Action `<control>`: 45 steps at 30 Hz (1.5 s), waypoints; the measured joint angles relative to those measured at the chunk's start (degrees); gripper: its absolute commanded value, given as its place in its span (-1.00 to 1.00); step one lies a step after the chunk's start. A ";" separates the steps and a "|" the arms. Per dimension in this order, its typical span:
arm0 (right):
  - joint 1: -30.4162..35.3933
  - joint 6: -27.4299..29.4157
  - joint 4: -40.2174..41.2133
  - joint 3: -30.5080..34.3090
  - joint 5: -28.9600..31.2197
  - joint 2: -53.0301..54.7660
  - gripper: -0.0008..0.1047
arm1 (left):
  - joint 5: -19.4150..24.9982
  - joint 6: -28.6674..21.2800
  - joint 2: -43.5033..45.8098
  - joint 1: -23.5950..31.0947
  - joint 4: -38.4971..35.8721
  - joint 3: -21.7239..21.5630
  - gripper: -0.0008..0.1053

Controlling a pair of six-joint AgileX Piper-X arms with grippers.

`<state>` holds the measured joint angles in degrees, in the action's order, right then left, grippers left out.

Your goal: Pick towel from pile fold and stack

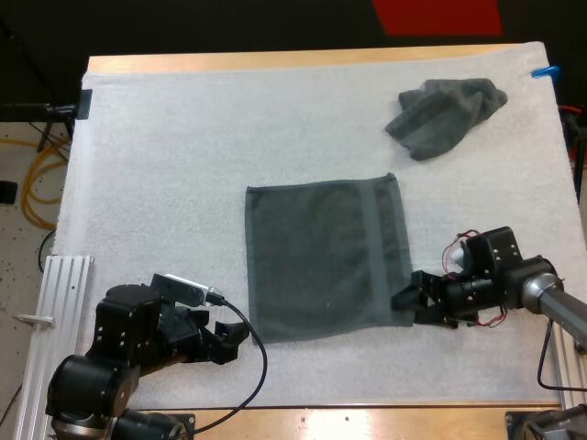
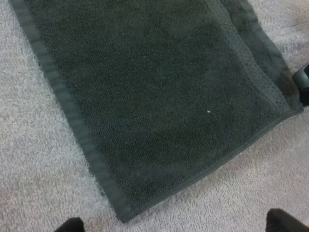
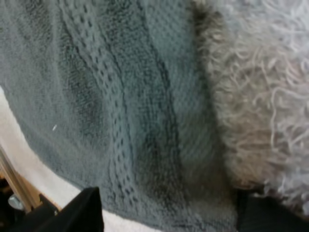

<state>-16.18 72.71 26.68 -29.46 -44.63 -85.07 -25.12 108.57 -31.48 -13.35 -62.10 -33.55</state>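
A dark grey-green towel [image 1: 326, 257] lies spread flat in the middle of the white mat [image 1: 165, 183]. A second towel [image 1: 447, 115] sits crumpled at the far right. My left gripper [image 1: 233, 334] is held high just off the flat towel's near left corner, open; its fingertips [image 2: 68, 225] stand wide apart short of the towel's corner [image 2: 123, 210]. My right gripper [image 1: 409, 305] is at the flat towel's near right corner, open, with its fingers [image 3: 83, 212] straddling the towel's ribbed band [image 3: 120, 121] and edge. That gripper's tip [image 2: 304, 82] shows beside the same corner.
The mat covers most of the wooden table [image 1: 275, 60]. A metal rail [image 1: 55, 302] runs along the near left side. Bare mat lies to the left of and beyond the flat towel.
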 measured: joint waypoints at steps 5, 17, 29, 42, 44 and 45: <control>0.03 -0.06 -0.36 0.00 0.71 -1.24 -0.69 | 0.00 0.00 0.00 0.00 0.00 0.00 0.35; 0.03 6.18 5.51 0.58 6.20 2.65 -0.98 | -5.60 8.29 0.00 0.00 3.90 5.66 0.35; 0.03 6.53 7.44 0.69 8.18 6.94 -0.99 | -6.38 17.79 -15.91 -2.33 18.68 11.31 0.35; 0.03 6.61 7.53 0.69 8.18 6.94 -0.99 | -10.51 19.90 -39.72 -9.64 35.03 10.67 0.34; 0.03 6.61 7.53 0.69 8.18 6.94 -0.99 | -11.30 20.04 -40.65 -9.64 35.50 10.43 0.26; 0.03 6.61 7.53 0.69 8.18 6.94 -0.99 | -11.30 20.03 -40.87 -9.64 35.48 10.42 0.19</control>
<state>-16.14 79.31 34.21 -28.77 -36.45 -78.13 -36.43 128.60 -72.35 -22.99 -26.62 -23.13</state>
